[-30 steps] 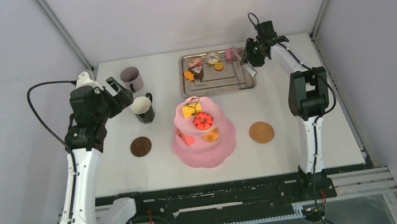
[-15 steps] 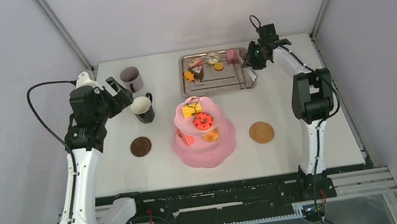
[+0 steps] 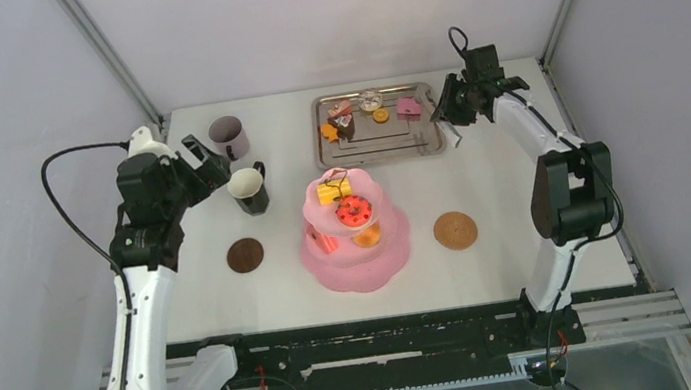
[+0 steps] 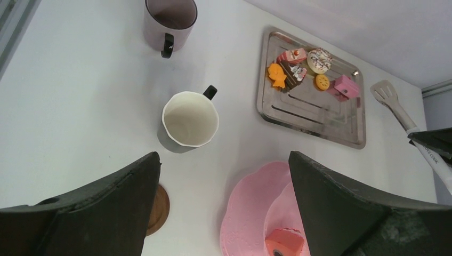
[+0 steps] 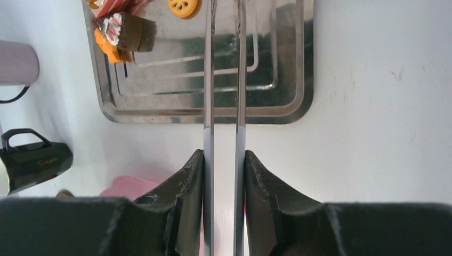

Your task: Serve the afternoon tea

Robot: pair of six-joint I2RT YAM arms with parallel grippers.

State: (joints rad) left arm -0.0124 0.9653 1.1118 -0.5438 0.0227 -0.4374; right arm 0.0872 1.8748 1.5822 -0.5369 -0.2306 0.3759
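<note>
- Nearest the arm bases, 2 round brown coasters (image 3: pixel 246 255) lie bare on the table (image 3: pixel 530 251), 1 on each side of the stand. Neither mug sits on one, so that part of the serving looks undone.
- Between them, the pink stand (image 3: pixel 331 269) carries at least 4 toy cakes (image 3: pixel 355 211), with a yellow one on the top tier. The lower 2 are partly hidden by the tiers above, and I cannot tell which tier each rests on.
- Left of the stand, the black mug (image 3: pixel 250 189) is upright and empty. The left gripper (image 3: pixel 204 163) is just beside it, jaws spread wide and holding nothing.
- Farther back, the mauve mug (image 3: pixel 228 137) is upright too, apart from the black one.
- At the far side, the steel tray (image 3: pixel 385 141) holds 6 more pieces bunched at its far end. By my judgement less than half the plating is done.
- Just off the tray's right edge, the right gripper (image 5: pixel 224 160) is clamped on a pair of tongs (image 5: pixel 209 80), whose arms are pressed to a narrow gap.
- The right wrist view cuts off the tongs' tips. The left wrist view shows 1 paddle tip (image 4: pixel 385 92) near the pink block (image 4: pixel 345 87), with nothing on it.
</note>
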